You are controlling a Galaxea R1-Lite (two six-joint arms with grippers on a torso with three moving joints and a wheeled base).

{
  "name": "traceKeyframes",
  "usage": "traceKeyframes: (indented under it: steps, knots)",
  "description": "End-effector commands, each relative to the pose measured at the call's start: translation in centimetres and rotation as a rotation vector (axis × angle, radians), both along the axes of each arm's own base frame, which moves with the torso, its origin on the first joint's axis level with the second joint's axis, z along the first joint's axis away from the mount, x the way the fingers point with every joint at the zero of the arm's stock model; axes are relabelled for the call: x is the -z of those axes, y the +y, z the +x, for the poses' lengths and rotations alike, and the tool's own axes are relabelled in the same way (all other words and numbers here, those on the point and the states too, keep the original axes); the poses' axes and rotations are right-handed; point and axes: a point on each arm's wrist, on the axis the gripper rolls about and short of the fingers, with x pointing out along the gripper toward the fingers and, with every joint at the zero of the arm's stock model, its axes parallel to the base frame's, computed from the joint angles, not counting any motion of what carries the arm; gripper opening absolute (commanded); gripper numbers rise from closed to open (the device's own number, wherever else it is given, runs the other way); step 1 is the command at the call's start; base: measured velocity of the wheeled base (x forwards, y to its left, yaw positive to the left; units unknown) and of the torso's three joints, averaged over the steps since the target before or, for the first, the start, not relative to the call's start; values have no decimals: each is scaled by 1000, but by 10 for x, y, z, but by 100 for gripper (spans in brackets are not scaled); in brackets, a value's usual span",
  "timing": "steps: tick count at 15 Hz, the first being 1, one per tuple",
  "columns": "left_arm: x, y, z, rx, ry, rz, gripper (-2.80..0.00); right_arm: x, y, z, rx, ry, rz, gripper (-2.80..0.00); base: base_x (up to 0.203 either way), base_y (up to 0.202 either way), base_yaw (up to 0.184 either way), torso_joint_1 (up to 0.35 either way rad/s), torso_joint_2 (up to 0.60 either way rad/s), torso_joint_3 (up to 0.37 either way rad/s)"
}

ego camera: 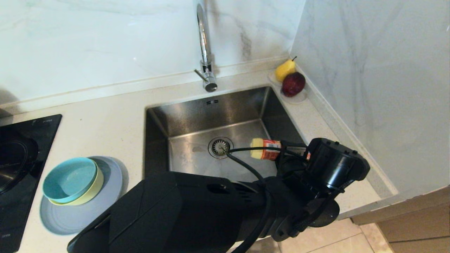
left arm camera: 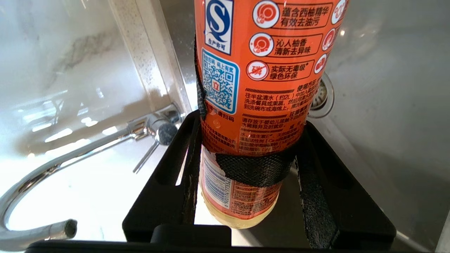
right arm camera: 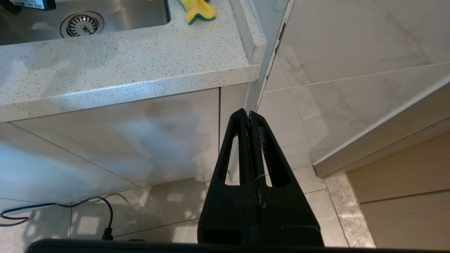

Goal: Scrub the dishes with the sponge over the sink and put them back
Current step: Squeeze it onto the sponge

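Three dishes sit stacked on the pale speckled counter (ego camera: 105, 116) to the left of the sink (ego camera: 197, 116): a teal-blue bowl (ego camera: 68, 179) nests inside a slightly larger yellow-green bowl (ego camera: 92, 192), and both rest on a wide, shallow grey-blue plate (ego camera: 102, 207). Left of that stack lies a black cooktop (ego camera: 24, 147), and the plate sits just beside its edge. Sunk into the counter is a steel sink with a round strainer drain (ego camera: 220, 147) in its floor, and a tall chrome tap (ego camera: 205, 49) rises behind it. From the near edge of the head view, the left arm reaches out over the sink. Its left gripper (ego camera: 277, 151) is closed partway around an orange-labelled bottle (ego camera: 265, 149) of pale yellow liquid, held roughly level above the right side of the sink floor. Seen from the left wrist, the black fingers (left arm camera: 190, 158) press against both sides of the bottle, whose label carries Chinese text and a printed code. A yellow and green sponge (right arm camera: 198, 10) lies on the counter by the right rim of the sink, visible only in the right wrist view. In the back right corner, a small white dish (ego camera: 297, 97) holds a yellow pear (ego camera: 284, 69) and a dark red apple (ego camera: 293, 83). Held above counter height in front of the counter, the right gripper (right arm camera: 250, 116) has its fingers pressed together and holds nothing, with tiled floor (right arm camera: 158, 207) below it.
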Motion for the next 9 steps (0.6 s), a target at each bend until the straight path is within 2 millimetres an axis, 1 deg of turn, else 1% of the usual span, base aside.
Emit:
traceKeyframes:
  steps: [1, 3, 6, 9]
  knots:
    - [6, -3, -1, -12, -2, 17, -280, 0, 0, 0, 0, -1, 0, -280, 0, 0, 0, 0, 0, 0]
    - [9, -5, -1, -15, -5, 12, -280, 0, 0, 0, -1, -1, 0, -280, 0, 0, 0, 0, 0, 0]
    - [17, -12, 3, -21, -45, -62, -280, 0, 0, 0, 0, -1, 0, -280, 0, 0, 0, 0, 0, 0]
    - [18, -13, 4, -28, -53, -75, -280, 0, 0, 0, -1, -1, 0, -280, 0, 0, 0, 0, 0, 0]
